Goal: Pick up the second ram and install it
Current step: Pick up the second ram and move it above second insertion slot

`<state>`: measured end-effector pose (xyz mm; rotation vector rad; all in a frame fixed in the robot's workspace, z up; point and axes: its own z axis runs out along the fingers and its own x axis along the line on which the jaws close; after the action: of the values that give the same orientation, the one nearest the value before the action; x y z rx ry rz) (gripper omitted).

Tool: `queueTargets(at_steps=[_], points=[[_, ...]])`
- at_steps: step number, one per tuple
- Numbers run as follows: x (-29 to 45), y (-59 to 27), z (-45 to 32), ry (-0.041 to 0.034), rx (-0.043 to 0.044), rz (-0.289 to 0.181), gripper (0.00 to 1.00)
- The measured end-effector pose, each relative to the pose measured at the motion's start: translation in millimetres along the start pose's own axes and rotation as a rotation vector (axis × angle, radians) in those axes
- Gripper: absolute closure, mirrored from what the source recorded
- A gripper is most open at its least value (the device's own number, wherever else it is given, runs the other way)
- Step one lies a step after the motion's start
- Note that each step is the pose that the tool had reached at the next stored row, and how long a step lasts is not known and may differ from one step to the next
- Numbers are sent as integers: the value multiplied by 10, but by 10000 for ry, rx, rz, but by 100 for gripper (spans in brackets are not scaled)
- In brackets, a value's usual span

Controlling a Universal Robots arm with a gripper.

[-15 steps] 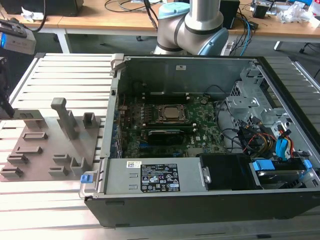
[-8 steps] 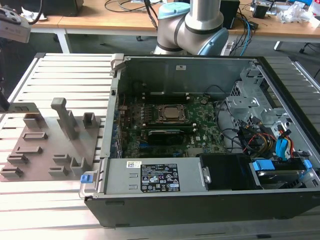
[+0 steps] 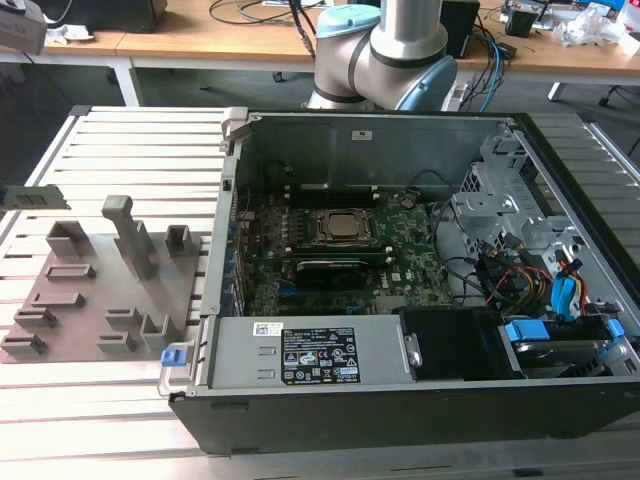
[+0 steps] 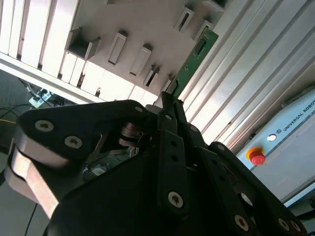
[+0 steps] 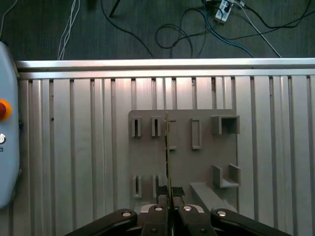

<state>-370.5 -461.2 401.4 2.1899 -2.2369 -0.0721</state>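
My gripper (image 4: 170,101) is shut on the second ram (image 4: 193,61), a narrow green stick that juts out past the black fingertips. In the first wrist view the ram (image 5: 168,157) shows edge-on, running from the gripper (image 5: 169,207) out over the grey holder plate (image 5: 202,167). At the exterior view's far left the ram (image 3: 35,197) hangs level in the air, above and to the left of the holder plate (image 3: 90,300). The open computer case (image 3: 300,140) stands to the right, with the green motherboard (image 3: 400,260) and its processor socket (image 3: 343,228) inside.
A black card with a green edge (image 3: 335,268) lies just in front of the socket. The power supply (image 3: 310,350) and a drive cage with cables (image 3: 520,230) sit inside the case. The arm's base (image 3: 380,50) stands behind it. A grey box with a red button (image 4: 256,156) lies beside the slatted table (image 5: 74,147).
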Motion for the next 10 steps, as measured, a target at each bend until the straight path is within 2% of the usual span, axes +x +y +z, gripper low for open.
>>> queueTargets(at_steps=[3, 4, 5, 6, 10], points=[[0, 0, -4, 1, 0, 1, 86], [-1, -18, -7, 23, -3, 2, 86], [-2, -68, -8, 52, -1, 3, 86], [-3, -137, -11, 57, -1, 3, 86], [-8, -303, -18, 63, 0, 3, 86]])
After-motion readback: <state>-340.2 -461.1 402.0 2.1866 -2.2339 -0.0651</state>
